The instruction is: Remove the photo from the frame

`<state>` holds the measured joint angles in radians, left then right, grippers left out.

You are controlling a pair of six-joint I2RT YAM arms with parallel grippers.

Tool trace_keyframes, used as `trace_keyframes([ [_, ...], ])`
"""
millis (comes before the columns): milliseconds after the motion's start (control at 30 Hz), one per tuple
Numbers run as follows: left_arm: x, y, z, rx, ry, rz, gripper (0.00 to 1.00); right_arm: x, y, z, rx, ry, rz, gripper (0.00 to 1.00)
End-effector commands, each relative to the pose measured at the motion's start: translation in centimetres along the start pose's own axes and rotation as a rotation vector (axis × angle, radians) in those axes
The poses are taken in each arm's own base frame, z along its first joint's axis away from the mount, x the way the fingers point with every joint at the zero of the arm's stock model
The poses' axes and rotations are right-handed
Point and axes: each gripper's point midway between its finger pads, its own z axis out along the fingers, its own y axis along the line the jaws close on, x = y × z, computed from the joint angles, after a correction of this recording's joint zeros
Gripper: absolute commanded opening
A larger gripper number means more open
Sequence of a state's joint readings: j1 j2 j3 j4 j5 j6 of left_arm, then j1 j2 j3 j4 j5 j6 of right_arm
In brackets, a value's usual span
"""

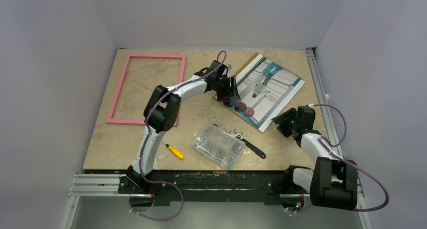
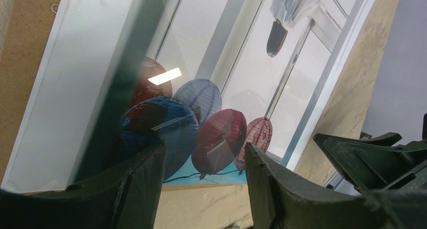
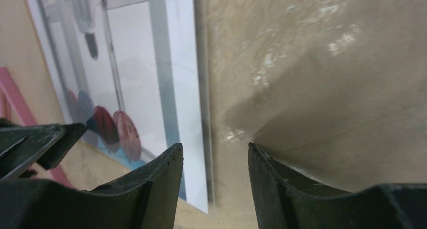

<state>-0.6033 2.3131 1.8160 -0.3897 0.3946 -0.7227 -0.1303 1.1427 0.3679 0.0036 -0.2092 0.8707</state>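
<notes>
The pink frame (image 1: 117,95) lies flat at the far left of the table, with bare table showing through it; a strip of the frame (image 3: 12,98) also shows in the right wrist view. The photo (image 1: 272,85) lies apart from it at the back right, on a brown backing board (image 2: 25,63). My left gripper (image 1: 232,90) hovers open over the photo's corner with the red and blue balls (image 2: 216,138), nothing between its fingers. My right gripper (image 1: 279,120) stands open at the photo's near right edge (image 3: 176,88), its jaws straddling that edge without holding it.
A clear screw box (image 1: 218,146) sits at the near middle, a black wrench (image 1: 249,144) beside it on the right and a yellow-handled screwdriver (image 1: 174,151) on the left. A metal rail (image 1: 319,88) runs along the table's right edge.
</notes>
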Motion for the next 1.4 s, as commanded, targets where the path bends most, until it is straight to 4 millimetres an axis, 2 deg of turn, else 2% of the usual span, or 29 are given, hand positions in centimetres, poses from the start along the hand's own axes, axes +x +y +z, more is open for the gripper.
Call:
trace_keyframes([
  [0,0.0,1.0,0.6,-0.024,0.012,-0.019,0.57,-2.5,-3.3,-0.7,0.209,-0.134,0.012,0.48],
  [100,0.0,1.0,0.6,-0.022,0.012,-0.017,0.57,-2.9,-3.9,-0.2,0.257,-0.126,-0.014,0.39],
  [133,0.0,1.0,0.6,-0.022,0.012,-0.017,0.57,-2.9,-3.9,0.1,0.26,-0.116,-0.018,0.31],
  [167,0.0,1.0,0.6,-0.022,0.012,-0.019,0.57,-2.9,-3.6,0.4,0.251,-0.105,-0.023,0.19],
  [300,-0.1,1.1,0.6,-0.02,0.013,-0.022,0.57,-2.7,-3.4,1.7,0.241,-0.074,-0.017,0.04],
  [500,-0.1,1.1,0.6,-0.018,0.014,-0.023,0.57,-1.7,-2.7,3.5,0.159,-0.024,-0.008,0.05],
  [633,-0.1,1.0,0.6,-0.017,0.014,-0.022,0.57,-1.3,-1.5,3.8,0.065,-0.022,-0.009,0.08],
  [700,-0.1,1.0,0.6,-0.016,0.015,-0.022,0.57,-1.2,-0.7,3.7,0.008,-0.028,-0.005,0.1],
  [1067,-0.3,1.1,0.6,-0.013,0.015,-0.022,0.57,-1.2,0.3,1.6,-0.049,-0.061,-0.018,0.12],
  [1367,-0.3,1.2,0.5,-0.01,0.017,-0.024,0.57,-1.1,1.5,1.5,-0.11,-0.049,-0.007,0.12],
])
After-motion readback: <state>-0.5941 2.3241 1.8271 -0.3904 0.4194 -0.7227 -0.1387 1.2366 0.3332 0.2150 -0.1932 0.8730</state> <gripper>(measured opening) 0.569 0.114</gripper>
